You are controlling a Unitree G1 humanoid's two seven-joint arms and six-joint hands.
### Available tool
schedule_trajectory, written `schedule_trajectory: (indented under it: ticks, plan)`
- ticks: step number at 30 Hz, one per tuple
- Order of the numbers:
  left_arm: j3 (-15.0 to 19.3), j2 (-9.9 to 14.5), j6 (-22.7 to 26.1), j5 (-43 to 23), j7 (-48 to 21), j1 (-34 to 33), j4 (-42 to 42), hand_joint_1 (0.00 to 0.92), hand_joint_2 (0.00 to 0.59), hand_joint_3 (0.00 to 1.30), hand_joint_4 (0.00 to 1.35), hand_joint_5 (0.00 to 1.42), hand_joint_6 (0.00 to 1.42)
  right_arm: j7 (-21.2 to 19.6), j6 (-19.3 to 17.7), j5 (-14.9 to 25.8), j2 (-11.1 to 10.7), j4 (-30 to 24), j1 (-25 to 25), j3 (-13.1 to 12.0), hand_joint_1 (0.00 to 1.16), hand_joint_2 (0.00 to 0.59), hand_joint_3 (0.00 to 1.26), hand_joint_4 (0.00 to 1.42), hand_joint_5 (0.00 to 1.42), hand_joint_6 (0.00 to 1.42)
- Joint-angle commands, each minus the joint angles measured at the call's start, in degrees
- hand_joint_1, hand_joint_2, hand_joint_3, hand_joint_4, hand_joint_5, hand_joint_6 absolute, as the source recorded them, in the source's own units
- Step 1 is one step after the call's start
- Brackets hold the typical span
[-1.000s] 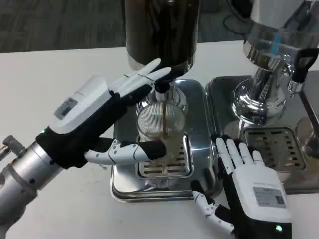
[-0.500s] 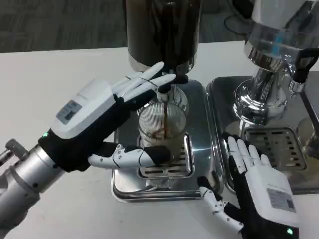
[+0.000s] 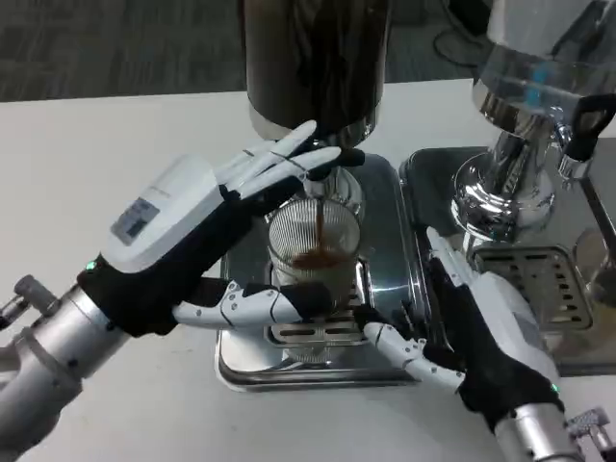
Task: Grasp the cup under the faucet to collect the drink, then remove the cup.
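A clear glass cup [image 3: 314, 252] stands on the steel drip tray [image 3: 387, 207] under the faucet [image 3: 316, 183]. A thin dark stream runs into it and brown drink lies in its lower part. My left hand [image 3: 183, 241] reaches in from the left. Its straight fingers [image 3: 284, 159] lie against the black tap lever above the rim, and its thumb [image 3: 265, 306] touches the cup's lower front. My right hand [image 3: 491, 337] stands on edge just right of the cup, fingers apart and holding nothing, its thumb [image 3: 404, 351] stretched toward the cup's base.
The dark drink dispenser [image 3: 313, 58] towers over the cup at the back. A second, clear dispenser [image 3: 539, 96] on a chrome stand sits at the right over its own grated tray [image 3: 525, 274]. White table [image 3: 106, 144] stretches to the left.
My right hand has turned from palm-down onto its edge and moved left toward the cup, thumb now near its base. The drink level has risen. My left hand has barely moved.
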Motion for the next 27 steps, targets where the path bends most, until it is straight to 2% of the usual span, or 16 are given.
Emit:
schedule_trajectory:
  ticks: [1,6,14,21,27]
  plan:
    - [-4.27,1.11,-0.44,5.31,-3.76,2.29,0.87,0.0,0.155,0.17,0.0,0.18,0.12,2.59,0.96,1.01,-0.15,2.16,-3.21,-0.92,0.4,0.213,0.0,0.0,0.0,0.0]
    - [-3.76,1.44,-0.13,5.33,-3.11,2.43,1.02,0.0,0.156,0.18,0.0,0.18,0.12,5.2,1.9,1.26,-0.56,4.18,-5.85,-0.93,0.4,0.213,0.0,0.0,0.0,0.0]
    - [-3.67,1.54,0.16,5.0,-2.9,2.61,0.94,0.0,0.178,0.18,0.0,0.19,0.12,6.98,1.14,3.34,-0.03,6.66,-8.93,-0.98,0.41,0.212,0.0,0.0,0.0,0.0]
    - [-3.25,1.64,0.89,5.24,-2.34,3.33,0.62,0.0,0.177,0.18,0.0,0.19,0.12,7.82,0.8,5.04,0.63,8.96,-10.93,-0.86,0.41,0.212,0.0,0.0,0.0,0.0]
    - [-2.7,1.91,1.66,5.63,-1.58,4.04,0.11,0.0,0.17,0.18,0.01,0.19,0.12,8.13,-0.43,5.38,1.04,9.68,-12.66,0.24,0.41,0.212,0.0,0.0,0.0,0.0]
